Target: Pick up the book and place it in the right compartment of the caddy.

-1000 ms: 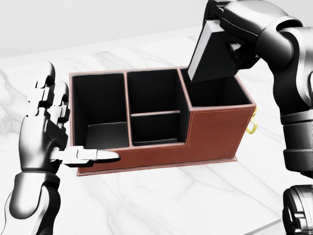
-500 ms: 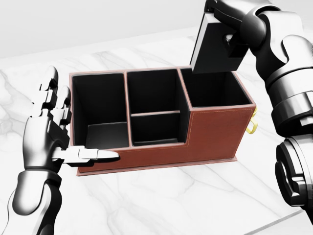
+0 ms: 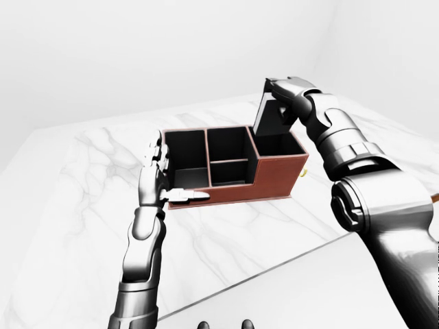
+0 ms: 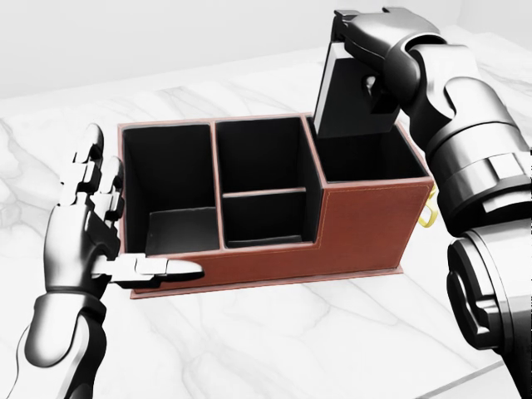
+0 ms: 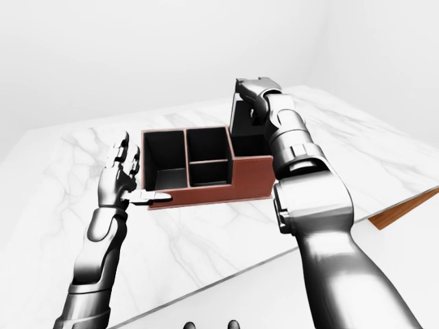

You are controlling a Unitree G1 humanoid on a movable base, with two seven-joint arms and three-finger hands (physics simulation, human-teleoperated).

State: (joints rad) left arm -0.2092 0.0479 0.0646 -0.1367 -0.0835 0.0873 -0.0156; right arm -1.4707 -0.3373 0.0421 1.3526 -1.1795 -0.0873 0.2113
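Four black-lined compartments divide the rectangular brown leather caddy [image 4: 357, 229] on the white marble counter [image 4: 274, 341]. The right robot hand [image 4: 378, 50] grips a flat dark book [image 4: 349, 96], tilted over the right compartment. The left robot hand [image 4: 104, 229], fingers spread wide, hovers near the caddy's left end.

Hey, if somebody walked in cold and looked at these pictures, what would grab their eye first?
Probably the reddish-brown leather caddy with black compartments at the middle of the head view, on the white marble table. Next, the dark grey book held tilted in the right hand above the caddy's right compartment, near the view's top. The left hand stands open beside the caddy's left end.
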